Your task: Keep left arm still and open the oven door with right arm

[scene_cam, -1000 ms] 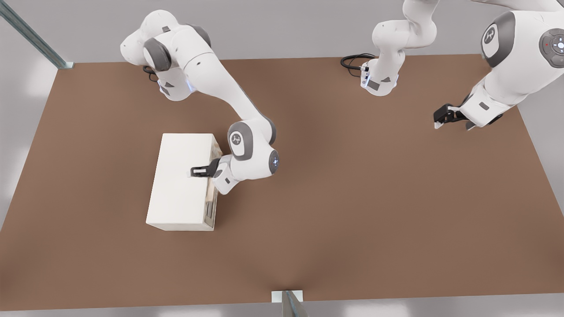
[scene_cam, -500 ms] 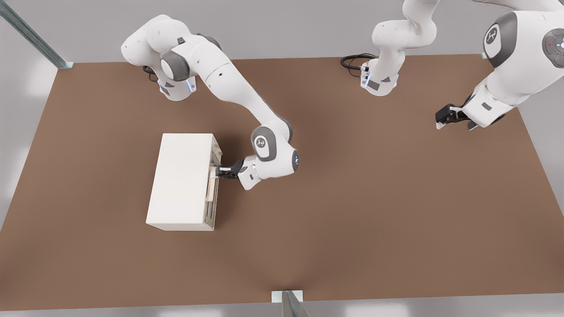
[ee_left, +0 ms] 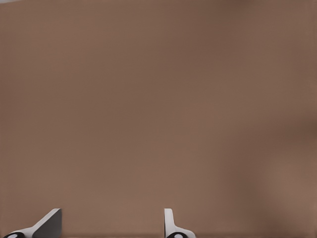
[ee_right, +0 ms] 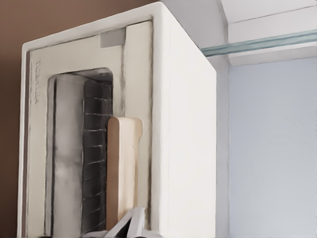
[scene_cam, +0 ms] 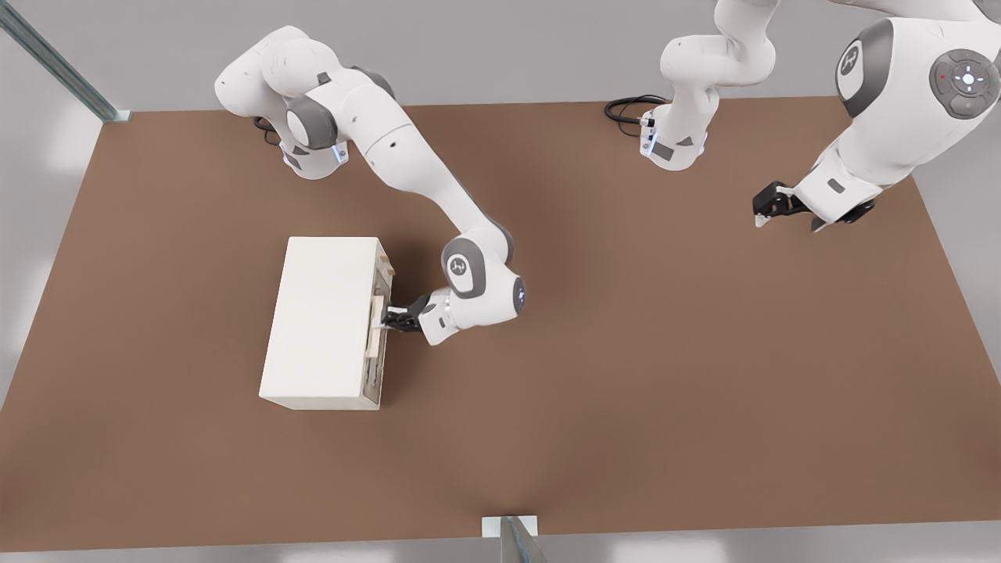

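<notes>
we see the counter [scene_cam: 626, 352] carrying the oven [scene_cam: 321, 320], whose oven door [scene_cam: 376, 344] faces the right arm [scene_cam: 422, 188] and looks barely ajar, so most of the opening remains. the gripper [scene_cam: 389, 319] sits at the handle [ee_right: 123, 168]; we cannot tell its spread, the fingertips being cut off.

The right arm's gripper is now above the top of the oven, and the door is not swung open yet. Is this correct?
Not quite. The gripper is not above the oven's top; in the front view it is at the front face, by the handle of the oven door. The door indeed is not swung open.
</notes>
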Tool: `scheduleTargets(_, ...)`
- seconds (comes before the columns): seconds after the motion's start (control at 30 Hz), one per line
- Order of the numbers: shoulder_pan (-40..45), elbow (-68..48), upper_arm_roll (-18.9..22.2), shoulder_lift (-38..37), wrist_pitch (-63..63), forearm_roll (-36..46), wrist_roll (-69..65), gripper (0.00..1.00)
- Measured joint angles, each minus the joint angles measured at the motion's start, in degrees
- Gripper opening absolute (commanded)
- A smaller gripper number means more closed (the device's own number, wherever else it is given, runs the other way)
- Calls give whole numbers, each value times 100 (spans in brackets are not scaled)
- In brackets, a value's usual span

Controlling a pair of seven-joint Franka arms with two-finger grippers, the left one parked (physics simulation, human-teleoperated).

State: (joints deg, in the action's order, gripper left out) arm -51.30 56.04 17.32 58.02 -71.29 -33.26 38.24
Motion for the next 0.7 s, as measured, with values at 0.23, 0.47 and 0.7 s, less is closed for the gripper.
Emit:
scheduleTargets(0.23, -250, -530, -70, -231, -375, 626, 188, 21)
scheduleTargets(0.47, 380, -264, -536, -1574, -1048, 2403, 268, 100)
scheduleTargets(0.7, 3817, 2475, -935, -4705, -1356, 3386, -867, 100)
